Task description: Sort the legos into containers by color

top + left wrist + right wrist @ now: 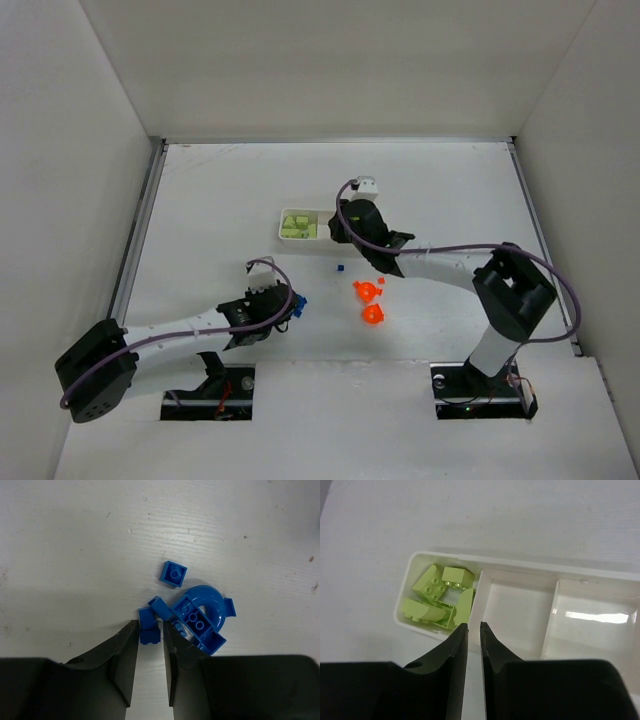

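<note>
Nearest the arm bases, the left gripper (150,626) is down at the table (75,540), on the edge of a heap of blue legos (200,616). Its fingers are drawn in narrow on a small blue brick (149,630) that sits between the tips. To all appearance they clamp it, though the brick is at table level and not raised. To the right lie the orange legos (368,291), well apart from the heap. A lone blue bit (340,268) lies between them and the tray (520,566). The tray's long axis runs left to right across the table, so the brick must travel forward and rightward to reach it. The green legos (440,595) fill the left end compartment; the middle compartment (517,612) and right compartment (592,625) hold nothing. The right gripper (474,626) hovers above the divider between green and middle, its fingers nearly together with nothing between them. Judgement: the right arm is nearer the tray and the orange, and it stands over the left arm's likely drop point, so crowding is a risk.
</note>
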